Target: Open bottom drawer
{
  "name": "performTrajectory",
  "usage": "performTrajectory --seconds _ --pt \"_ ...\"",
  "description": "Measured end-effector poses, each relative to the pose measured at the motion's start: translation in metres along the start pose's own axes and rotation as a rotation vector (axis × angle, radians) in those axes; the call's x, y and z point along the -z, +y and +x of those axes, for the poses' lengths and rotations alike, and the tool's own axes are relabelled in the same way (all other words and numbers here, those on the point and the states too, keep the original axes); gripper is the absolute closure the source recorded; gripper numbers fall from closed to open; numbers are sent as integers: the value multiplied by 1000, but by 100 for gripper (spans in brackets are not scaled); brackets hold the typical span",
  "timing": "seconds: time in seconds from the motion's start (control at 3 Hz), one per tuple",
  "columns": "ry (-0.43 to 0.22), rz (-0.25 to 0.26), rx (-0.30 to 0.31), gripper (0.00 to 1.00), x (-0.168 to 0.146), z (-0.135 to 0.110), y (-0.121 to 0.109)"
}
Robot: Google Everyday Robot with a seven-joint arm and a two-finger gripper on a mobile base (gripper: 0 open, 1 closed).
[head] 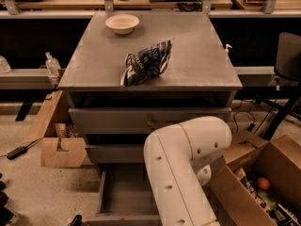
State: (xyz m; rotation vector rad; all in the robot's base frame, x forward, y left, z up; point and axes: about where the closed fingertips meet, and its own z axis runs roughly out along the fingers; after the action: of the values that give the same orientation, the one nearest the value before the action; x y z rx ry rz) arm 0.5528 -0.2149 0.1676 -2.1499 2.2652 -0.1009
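The bottom drawer (124,194) of the grey cabinet stands pulled out toward me, and its plain grey tray interior shows. Its front edge (122,218) lies at the bottom of the view; its knob is not visible. My white arm (183,164) bends across the right part of the drawer and covers it. My gripper is out of view, hidden behind or below this arm. The mid-sized drawer front (113,153) and the top drawer front (108,120) with its knob (150,123) are both shut above it.
A blue chip bag (146,62) and a white bowl (122,23) sit on the cabinet top (202,65). A cardboard box (61,150) stands on the floor at the left and an open box of items (263,185) at the right. A black chair (288,60) is at the far right.
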Motion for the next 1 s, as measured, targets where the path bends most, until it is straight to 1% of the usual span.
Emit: performTrajectory --seconds 0.33,0.67,1.0 --pt "-11 -42 -23 100 -10 6 19" --pt "-44 -90 -96 100 -11 3 63" --pt "-60 -152 -139 100 -9 5 107"
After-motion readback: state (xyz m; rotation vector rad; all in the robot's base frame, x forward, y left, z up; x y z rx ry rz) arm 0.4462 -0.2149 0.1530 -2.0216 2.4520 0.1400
